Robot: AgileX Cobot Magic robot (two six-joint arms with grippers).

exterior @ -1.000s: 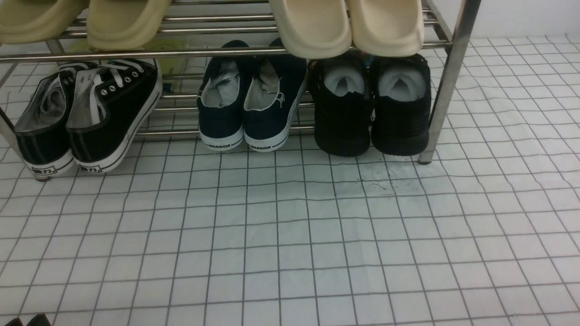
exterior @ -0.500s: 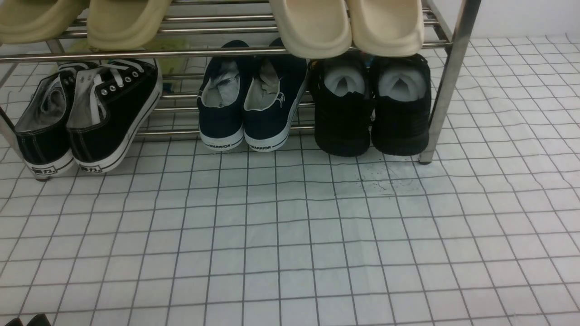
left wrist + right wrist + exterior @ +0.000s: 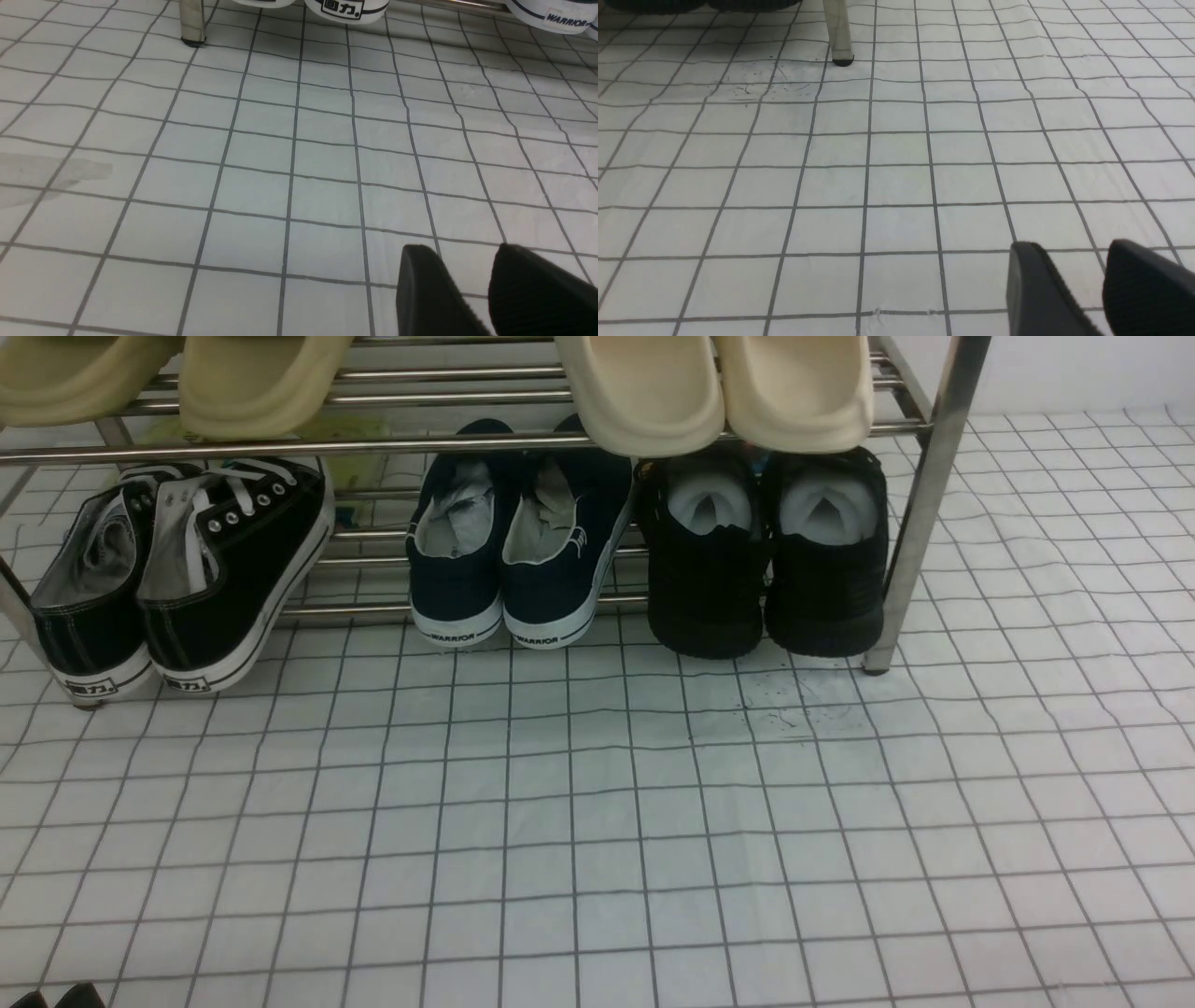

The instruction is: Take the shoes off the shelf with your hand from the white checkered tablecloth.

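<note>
The all-black knit shoes (image 3: 766, 560), stuffed with white paper, stand heels toward me on the lower tier at the right end of the steel shelf (image 3: 920, 504). Their soles show at the edge of the right wrist view (image 3: 654, 4). The white checkered tablecloth (image 3: 597, 821) lies under and in front of the shelf. My left gripper (image 3: 462, 249) is open and empty low over the cloth, far short of the shelf; its tips just show in the front view (image 3: 56, 997). My right gripper (image 3: 1071, 245) is open and empty over the cloth, short of the shelf's right post (image 3: 838, 32).
A navy white-soled WARRIOR pair (image 3: 509, 551) stands in the middle of the lower tier and a black canvas white-laced pair (image 3: 177, 579) at the left. Two pairs of cream slippers (image 3: 709, 392) overhang the top tier. Dark specks (image 3: 794, 714) mark the cloth before the black shoes.
</note>
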